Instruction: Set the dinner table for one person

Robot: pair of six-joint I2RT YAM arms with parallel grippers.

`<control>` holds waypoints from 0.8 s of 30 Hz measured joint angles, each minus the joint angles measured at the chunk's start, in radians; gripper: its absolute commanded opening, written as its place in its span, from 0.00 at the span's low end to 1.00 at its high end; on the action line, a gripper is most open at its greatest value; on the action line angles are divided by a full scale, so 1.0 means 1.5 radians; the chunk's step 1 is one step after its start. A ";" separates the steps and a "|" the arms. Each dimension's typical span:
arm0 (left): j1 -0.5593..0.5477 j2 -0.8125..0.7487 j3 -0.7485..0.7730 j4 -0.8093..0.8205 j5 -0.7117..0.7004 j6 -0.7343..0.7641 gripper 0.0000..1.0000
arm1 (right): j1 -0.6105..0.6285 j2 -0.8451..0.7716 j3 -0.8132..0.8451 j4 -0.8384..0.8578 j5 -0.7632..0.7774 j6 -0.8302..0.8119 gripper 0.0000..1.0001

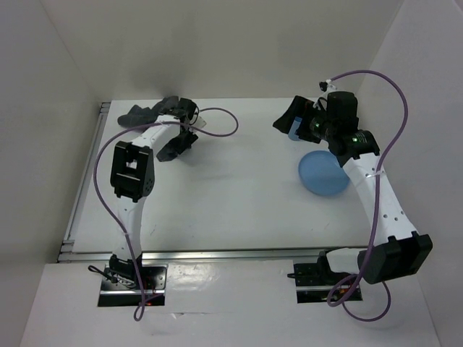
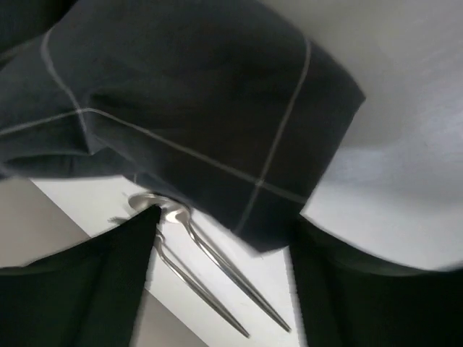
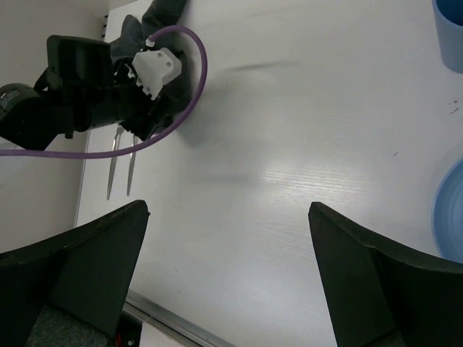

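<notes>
The dinner table (image 1: pixel 231 210) is a white top with metal rails. A dark grey checked cloth (image 1: pixel 145 113) lies crumpled at the back left. In the left wrist view just past the cloth's edge are the heads of two pieces of silver cutlery (image 2: pixel 217 278), whose handles point towards the camera. My left gripper (image 1: pixel 177 129) is open just in front of the cloth's corner and holds nothing (image 2: pixel 224 228). My right gripper (image 1: pixel 288 119) is open and empty (image 3: pixel 228 210) above the table at the back right. A blue cup (image 1: pixel 294 132) and a blue plate (image 1: pixel 323 173) sit beside it.
In the right wrist view the left arm (image 3: pixel 79 94) hangs over the cloth (image 3: pixel 155 14), with the cutlery (image 3: pixel 119 163) near the table's left edge. The cup (image 3: pixel 450 29) and plate (image 3: pixel 452 213) show at the right edge. Walls enclose the table on three sides.
</notes>
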 measured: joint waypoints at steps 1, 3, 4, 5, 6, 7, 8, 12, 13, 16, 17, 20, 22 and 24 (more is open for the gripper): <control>0.000 0.009 0.004 0.009 -0.005 -0.002 0.63 | 0.000 0.004 0.000 0.002 0.001 0.001 1.00; -0.001 0.032 0.010 0.030 -0.012 0.003 0.46 | 0.000 0.007 -0.001 0.004 0.001 0.002 1.00; -0.001 0.040 0.010 0.036 -0.013 -0.002 0.43 | 0.000 0.007 -0.003 0.005 0.001 0.002 1.00; -0.001 0.050 0.010 0.042 -0.013 -0.001 0.38 | 0.000 0.007 -0.004 0.007 0.002 0.002 1.00; -0.001 0.056 0.010 0.048 -0.012 -0.001 0.29 | 0.000 0.007 -0.006 0.009 0.002 0.002 1.00; -0.001 0.061 0.010 0.053 -0.010 0.000 0.18 | 0.000 0.007 -0.009 0.010 0.003 0.002 1.00; -0.001 0.063 0.010 0.057 -0.008 0.000 0.00 | 0.000 0.007 -0.011 0.010 0.003 0.002 1.00; -0.001 0.063 0.014 0.077 -0.001 -0.001 0.00 | 0.000 0.007 -0.012 0.010 0.004 0.002 1.00; -0.002 0.062 0.016 0.076 0.005 -0.001 0.00 | 0.000 0.006 -0.012 0.010 0.004 0.002 1.00; -0.007 0.041 0.032 0.042 0.031 0.002 0.00 | 0.003 0.002 -0.021 0.008 0.008 0.001 1.00; -0.012 0.025 0.037 0.025 0.040 0.003 0.00 | 0.004 0.001 -0.022 0.004 0.012 -0.001 1.00; -0.043 -0.054 0.081 -0.050 0.067 0.009 0.00 | 0.022 -0.001 -0.022 -0.017 0.050 -0.009 1.00; -0.070 -0.107 0.137 -0.095 0.097 0.017 0.00 | 0.039 -0.001 -0.022 -0.035 0.072 -0.017 1.00; -0.097 -0.164 0.206 -0.136 0.133 0.020 0.00 | 0.051 -0.001 -0.022 -0.049 0.086 -0.024 1.00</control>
